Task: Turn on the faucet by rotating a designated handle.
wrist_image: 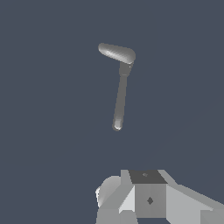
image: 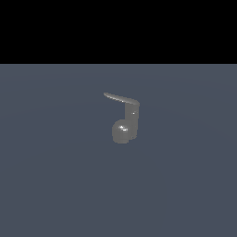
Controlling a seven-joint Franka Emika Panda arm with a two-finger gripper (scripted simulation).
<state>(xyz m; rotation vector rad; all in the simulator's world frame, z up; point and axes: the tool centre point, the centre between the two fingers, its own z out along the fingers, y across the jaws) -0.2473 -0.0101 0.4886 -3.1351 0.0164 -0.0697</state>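
In the exterior view the faucet [image: 125, 126] is standing on the grey floor [image: 51, 185] — its handle [image: 121, 98] is jutting from the column's top. In the wrist view I am hovering my gripper [wrist_image: 146, 199] apart from the handle [wrist_image: 119, 103] — I cannot tell whether it is spread.

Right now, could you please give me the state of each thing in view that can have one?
Faucet: upright on the floor, nothing touching it.
Handle: projects sideways from the column top toward the exterior view's left, ungrasped.
Gripper: only partly in the wrist view, apart from the faucet; open or shut cannot be told.
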